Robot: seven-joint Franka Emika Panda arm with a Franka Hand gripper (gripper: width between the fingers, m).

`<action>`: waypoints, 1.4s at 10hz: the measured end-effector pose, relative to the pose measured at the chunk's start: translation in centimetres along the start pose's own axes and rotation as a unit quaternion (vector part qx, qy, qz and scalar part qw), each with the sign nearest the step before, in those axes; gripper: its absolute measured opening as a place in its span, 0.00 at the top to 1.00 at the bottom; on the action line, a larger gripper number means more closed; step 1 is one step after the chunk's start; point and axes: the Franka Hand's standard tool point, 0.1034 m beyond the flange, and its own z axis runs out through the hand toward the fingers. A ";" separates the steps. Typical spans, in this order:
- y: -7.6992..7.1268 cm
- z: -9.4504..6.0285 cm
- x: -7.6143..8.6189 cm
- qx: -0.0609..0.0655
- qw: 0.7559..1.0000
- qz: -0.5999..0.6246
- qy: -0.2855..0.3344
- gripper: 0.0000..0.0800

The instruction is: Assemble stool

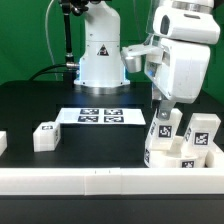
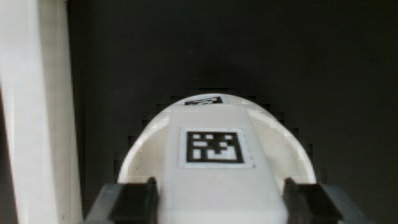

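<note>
— Fingers (image 2: 128,203) first: we count two, dark, one on each flank of the held leg (image 2: 217,140). Both seem pressed against it, so the gripper (image 2: 217,202) looks closed on that leg.

— We agree. In the exterior view the gripper (image 1: 163,116) hangs low at that view's right, with the held leg (image 1: 163,129) upright under it. How many legs do we count altogether?

— Three for certain: the held leg, a second leg (image 1: 203,131) just beside it toward the exterior view's right, and a third leg (image 1: 45,135) well apart on the black table (image 1: 30,105), toward that view's left. We cannot name the white piece (image 1: 2,142) cut by the left edge.

— And the seat?

— One white bulk under the held leg, partly hidden by the rail (image 1: 90,182); we take it for the seat (image 1: 157,153). We cannot tell whether they touch. One marker board (image 1: 100,116) lies flat behind.
</note>
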 end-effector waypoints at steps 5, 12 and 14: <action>-0.1 0.1 -0.6 0.008 0.983 0.184 0.004 0.58; -0.5 0.1 -0.9 0.028 0.844 0.536 0.010 0.58; -0.4 0.1 -0.8 0.029 0.810 0.586 0.009 0.58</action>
